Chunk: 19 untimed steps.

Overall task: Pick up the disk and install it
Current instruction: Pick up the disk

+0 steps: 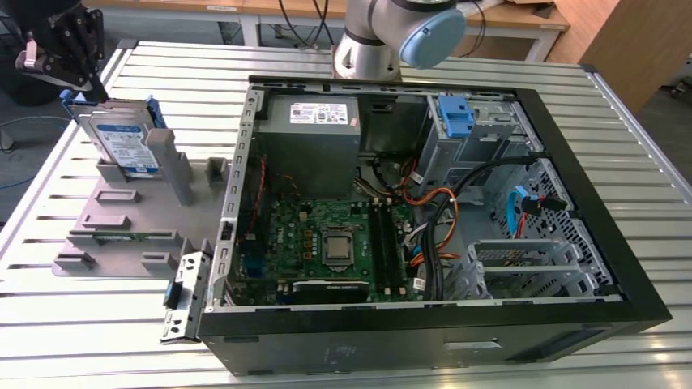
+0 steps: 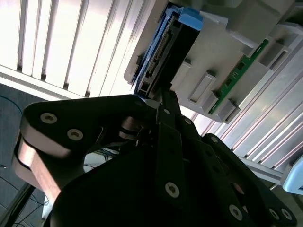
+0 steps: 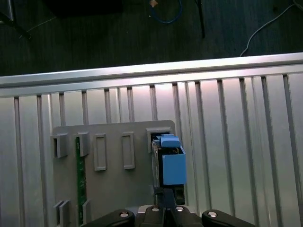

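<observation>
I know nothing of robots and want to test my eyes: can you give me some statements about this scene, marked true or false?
1. The disk stands on edge in a grey holder on the table. True.
2. The disk already sits inside the computer case. False: it is outside, in the holder at the exterior view's left.
3. The case lies open with its green circuit board showing. True.
4. The pincer hangs over the case's middle. False: it is at the disk's upper end.
5. A thin green strip shares the holder. True.
</observation>
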Each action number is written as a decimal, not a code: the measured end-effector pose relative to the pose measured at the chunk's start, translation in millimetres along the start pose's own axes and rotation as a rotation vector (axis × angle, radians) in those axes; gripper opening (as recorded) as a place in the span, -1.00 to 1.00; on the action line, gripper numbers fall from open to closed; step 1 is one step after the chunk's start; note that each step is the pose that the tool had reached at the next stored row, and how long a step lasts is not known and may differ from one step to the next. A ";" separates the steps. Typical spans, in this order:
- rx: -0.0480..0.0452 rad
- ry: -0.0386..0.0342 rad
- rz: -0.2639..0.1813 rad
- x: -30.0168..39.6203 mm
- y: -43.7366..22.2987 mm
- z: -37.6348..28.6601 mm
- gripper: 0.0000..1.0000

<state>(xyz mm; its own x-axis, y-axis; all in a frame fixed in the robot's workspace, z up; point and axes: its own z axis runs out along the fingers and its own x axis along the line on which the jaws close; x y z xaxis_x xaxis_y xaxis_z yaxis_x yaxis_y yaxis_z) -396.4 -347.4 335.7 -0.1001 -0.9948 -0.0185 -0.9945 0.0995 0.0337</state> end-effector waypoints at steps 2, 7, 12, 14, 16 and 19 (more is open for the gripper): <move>0.0000 -0.0001 0.000 0.0 0.0 0.0 -0.79; 0.0001 -0.0028 -0.001 -0.3 -0.4 0.0 -0.79; -0.0001 -0.0045 -0.004 -0.9 -6.2 -0.2 -0.79; -0.0003 -0.0057 -0.007 -1.1 -8.6 -0.3 -0.79; -0.0005 -0.0078 -0.011 -1.2 -9.1 -0.2 -0.79; -0.0003 -0.0086 -0.025 -1.2 -9.2 -0.1 -0.79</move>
<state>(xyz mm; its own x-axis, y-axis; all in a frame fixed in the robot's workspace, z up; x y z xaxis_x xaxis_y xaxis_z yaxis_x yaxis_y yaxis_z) -387.1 -347.1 335.5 -0.0751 -0.9968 -0.0279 -0.9967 0.0741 0.0335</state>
